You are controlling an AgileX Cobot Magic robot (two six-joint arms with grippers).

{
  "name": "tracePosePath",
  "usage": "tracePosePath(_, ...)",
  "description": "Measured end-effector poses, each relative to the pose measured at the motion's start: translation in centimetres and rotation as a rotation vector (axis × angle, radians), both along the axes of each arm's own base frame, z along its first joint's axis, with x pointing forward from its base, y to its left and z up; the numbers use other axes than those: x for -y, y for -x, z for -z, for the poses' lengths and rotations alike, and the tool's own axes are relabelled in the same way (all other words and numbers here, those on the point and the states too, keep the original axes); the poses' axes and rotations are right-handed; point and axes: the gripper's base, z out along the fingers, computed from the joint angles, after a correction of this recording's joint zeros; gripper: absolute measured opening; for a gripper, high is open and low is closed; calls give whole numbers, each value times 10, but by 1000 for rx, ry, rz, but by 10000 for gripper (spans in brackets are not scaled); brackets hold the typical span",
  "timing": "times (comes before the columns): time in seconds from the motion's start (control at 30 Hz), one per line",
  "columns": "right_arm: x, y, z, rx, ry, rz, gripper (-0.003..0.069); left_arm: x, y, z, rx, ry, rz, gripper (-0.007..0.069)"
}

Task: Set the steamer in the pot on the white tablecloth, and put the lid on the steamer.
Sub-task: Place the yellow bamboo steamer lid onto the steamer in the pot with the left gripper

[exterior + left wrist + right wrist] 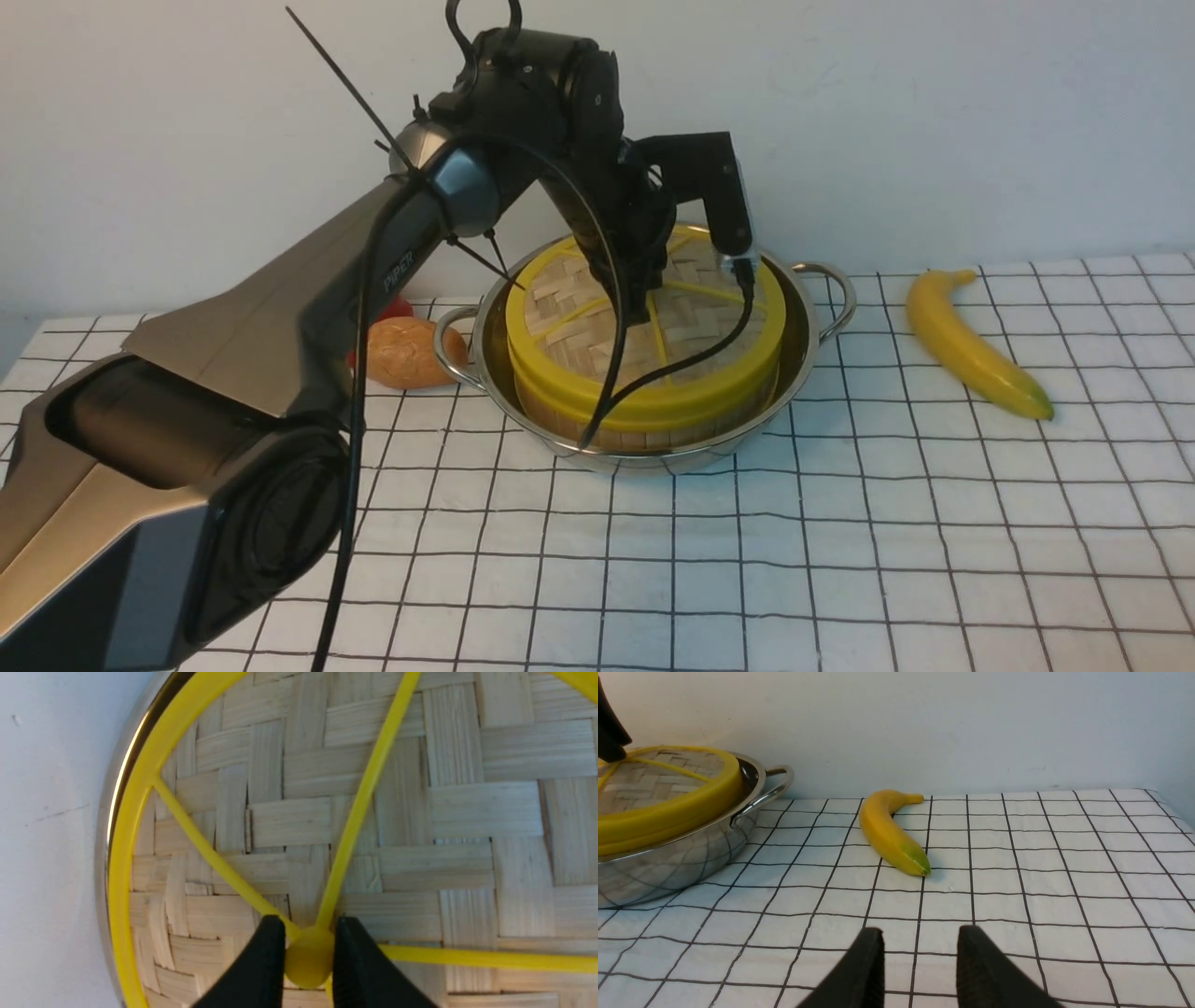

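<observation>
At frame centre, my left end effector (309,952) pinches the lid (644,322) hub atop the steamer (644,420) in the pot (812,327); release remains, right end effector (917,970) half-open, empty.

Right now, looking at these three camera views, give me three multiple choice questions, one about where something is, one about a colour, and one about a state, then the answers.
1. Where does the banana lie?
A. Inside the pot
B. On the white tablecloth, on the robot's right of the pot
C. On top of the lid

2. What colour is the lid's rim?
A. Yellow
B. Red
C. Black

3. What is the left gripper doing?
A. Hanging open above the banana
B. Shut on the pot handle
C. Shut on the lid's centre hub

Answers:
1 B, the front view shows it on the cloth beside the pot.
2 A, the lid has a yellow rim over the steamer.
3 C, the left wrist view shows both fingers pressed against the hub.
</observation>
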Motion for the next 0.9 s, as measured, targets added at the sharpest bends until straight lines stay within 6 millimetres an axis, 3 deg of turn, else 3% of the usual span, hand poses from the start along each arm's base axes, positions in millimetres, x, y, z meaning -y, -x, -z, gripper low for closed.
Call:
tracePosePath(0.77, 0, 0, 0, 0, 0, 0, 243, -5, 1, 0, -13, -37, -72, 123)
tracePosePath(0.9, 0, 0, 0, 0, 0, 0, 243, -5, 1, 0, -14, -39, -74, 151)
